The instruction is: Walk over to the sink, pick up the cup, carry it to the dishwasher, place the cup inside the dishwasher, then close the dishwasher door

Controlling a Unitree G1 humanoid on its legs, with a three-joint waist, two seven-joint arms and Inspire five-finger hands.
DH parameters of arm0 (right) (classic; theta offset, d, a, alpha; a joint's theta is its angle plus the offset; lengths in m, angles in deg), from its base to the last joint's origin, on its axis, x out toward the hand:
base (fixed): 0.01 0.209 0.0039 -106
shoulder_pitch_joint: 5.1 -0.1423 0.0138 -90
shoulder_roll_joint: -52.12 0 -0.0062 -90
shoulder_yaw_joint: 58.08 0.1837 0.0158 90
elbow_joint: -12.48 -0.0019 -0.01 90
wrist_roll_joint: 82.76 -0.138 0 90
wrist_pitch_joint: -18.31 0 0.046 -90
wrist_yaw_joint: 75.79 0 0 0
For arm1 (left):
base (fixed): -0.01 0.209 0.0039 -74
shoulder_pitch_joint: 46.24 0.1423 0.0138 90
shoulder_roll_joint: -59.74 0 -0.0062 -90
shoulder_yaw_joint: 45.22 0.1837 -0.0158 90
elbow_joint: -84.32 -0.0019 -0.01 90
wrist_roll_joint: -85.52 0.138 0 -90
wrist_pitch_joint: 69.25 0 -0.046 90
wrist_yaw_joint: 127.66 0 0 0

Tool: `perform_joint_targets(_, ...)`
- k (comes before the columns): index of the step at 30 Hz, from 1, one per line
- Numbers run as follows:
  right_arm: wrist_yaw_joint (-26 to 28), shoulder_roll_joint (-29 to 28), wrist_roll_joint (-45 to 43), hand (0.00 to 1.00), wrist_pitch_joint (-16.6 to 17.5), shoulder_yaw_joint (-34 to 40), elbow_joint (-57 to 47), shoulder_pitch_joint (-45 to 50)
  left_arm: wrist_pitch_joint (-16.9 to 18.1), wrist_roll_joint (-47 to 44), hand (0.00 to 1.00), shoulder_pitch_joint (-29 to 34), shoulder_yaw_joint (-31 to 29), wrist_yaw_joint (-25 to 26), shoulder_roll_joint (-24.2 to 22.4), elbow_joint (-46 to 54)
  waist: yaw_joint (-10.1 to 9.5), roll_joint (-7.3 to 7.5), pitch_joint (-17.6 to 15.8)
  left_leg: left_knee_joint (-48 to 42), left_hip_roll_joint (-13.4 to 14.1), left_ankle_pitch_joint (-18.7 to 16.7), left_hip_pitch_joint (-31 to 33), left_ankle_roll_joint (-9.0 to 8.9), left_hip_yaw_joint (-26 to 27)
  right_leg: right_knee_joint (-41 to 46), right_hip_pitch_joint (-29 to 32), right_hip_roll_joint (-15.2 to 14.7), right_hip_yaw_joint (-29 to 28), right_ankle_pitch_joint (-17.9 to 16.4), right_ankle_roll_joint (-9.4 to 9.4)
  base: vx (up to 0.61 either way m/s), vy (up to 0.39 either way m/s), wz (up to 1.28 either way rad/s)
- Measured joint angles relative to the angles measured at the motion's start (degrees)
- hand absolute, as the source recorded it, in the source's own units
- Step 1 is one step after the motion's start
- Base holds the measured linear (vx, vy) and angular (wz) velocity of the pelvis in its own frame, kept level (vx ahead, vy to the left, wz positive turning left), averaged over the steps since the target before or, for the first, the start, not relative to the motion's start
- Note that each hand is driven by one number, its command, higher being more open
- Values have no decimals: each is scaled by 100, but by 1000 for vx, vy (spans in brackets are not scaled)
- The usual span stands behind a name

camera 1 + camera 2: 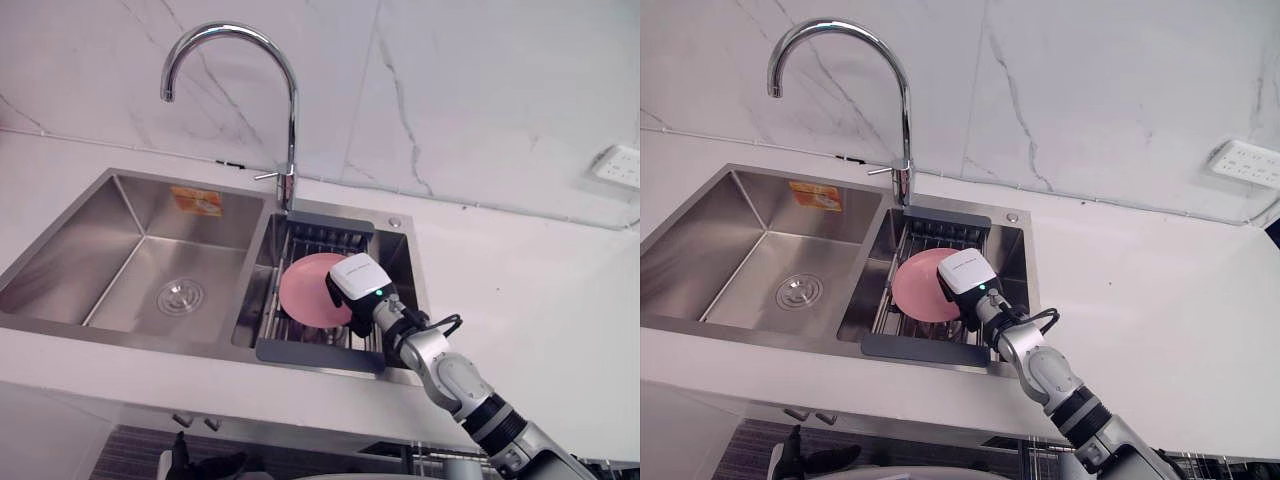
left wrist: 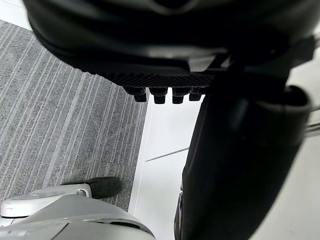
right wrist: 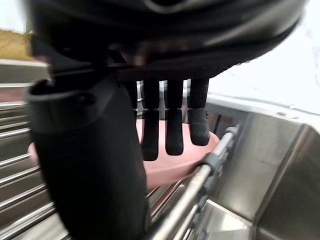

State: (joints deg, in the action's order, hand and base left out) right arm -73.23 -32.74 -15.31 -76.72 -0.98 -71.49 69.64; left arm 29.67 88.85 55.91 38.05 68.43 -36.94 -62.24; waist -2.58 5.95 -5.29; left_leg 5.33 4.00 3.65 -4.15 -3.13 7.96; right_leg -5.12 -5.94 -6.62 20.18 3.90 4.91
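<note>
A pink plate [image 1: 303, 290] lies on the wire rack [image 1: 318, 352] in the sink's right basin. My right hand [image 3: 174, 130] reaches down into that basin, directly over the plate. Its fingers are straight and hang just above the plate's [image 3: 172, 170] rim, with the thumb [image 3: 95, 165] standing apart on the near side. The fingers are not closed around the plate, and I cannot tell whether they touch it. My left hand [image 2: 165, 55] hangs low beside me over the floor, its fingers curled in and holding nothing.
A tall chrome faucet [image 1: 291, 110] rises behind the divider between the basins. The left basin [image 1: 120, 270] holds only its drain. White counter [image 1: 540, 300] spreads to the right, with a wall socket [image 1: 620, 165] above it. Grey striped carpet [image 2: 60, 125] lies below.
</note>
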Motion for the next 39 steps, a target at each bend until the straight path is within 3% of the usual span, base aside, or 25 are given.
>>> perform_joint_targets(7,-626,2,-104,0,-35,4,317,0,2,2,100,23,-20,0,-24,1,17,-49,-15,0,15,0,74,0,-4,-1,36,-7,61,-2,-2,-27,-3,6)
perform_joint_targets(12,-768,11,-364,0,-111,147,365,0,8,2,100,50,-50,0,-77,2,7,-119,-53,0,23,3,163,-5,-3,-1,111,-27,64,-2,-1,-17,0,3)
perform_joint_targets(20,-1130,21,-1939,0,-315,461,362,10,43,-3,100,130,-66,11,-184,54,22,-314,-179,-1,6,5,185,-8,31,-2,151,-48,31,-2,1,3,0,-1)
perform_joint_targets(23,-1300,-11,-2545,0,-359,775,361,27,81,-4,100,129,-67,13,-229,63,20,-393,-228,-1,7,8,186,-11,38,-2,155,-47,21,-2,1,17,-1,0)
perform_joint_targets(27,-1722,-155,-3206,0,-430,1742,275,21,139,-20,100,198,-73,26,-298,147,4,-457,-266,-5,6,73,164,-20,40,0,125,-53,23,95,1,84,-7,9)
perform_joint_targets(36,-1888,-412,-3935,0,-433,2334,158,12,147,-47,100,204,-65,30,-328,338,25,-470,-265,-37,19,135,-18,-28,59,30,-50,-48,27,125,4,119,-8,0)
perform_joint_targets(37,-1936,-429,-4007,100,-433,2430,106,11,147,-46,100,207,-65,32,-337,388,24,-469,-266,-37,20,114,-25,-37,60,30,-58,-47,24,117,14,0,0,0)
perform_joint_targets(39,-1993,-473,-4155,100,-431,2524,36,13,147,-47,100,207,-65,37,-339,396,29,-470,-267,-37,22,76,-28,-38,62,30,-57,-47,10,92,47,-44,2,-4)
